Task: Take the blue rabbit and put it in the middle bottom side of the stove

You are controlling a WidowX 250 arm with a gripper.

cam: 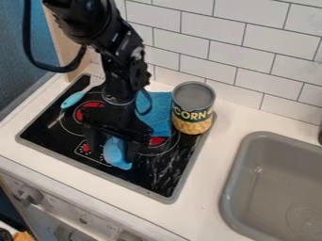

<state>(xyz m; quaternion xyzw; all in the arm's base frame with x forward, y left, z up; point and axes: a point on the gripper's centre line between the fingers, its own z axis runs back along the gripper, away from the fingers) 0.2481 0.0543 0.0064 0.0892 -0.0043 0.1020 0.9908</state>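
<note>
The blue rabbit (116, 151) is a smooth, rounded, light-blue shape, deeper blue at its lower end, at the stove's (153, 181) 6 o'clock side. It lies directly below the body of the gripper (114, 147), at its 6 o'clock. Whether the gripper grasps it or is released, I cannot tell. The gripper covers the rabbit's top; ears and face are hard to make out. A blue cloth (158, 112) sits toward 1 o'clock of the rabbit, partly hidden, beside a corn can (192, 109).
</note>
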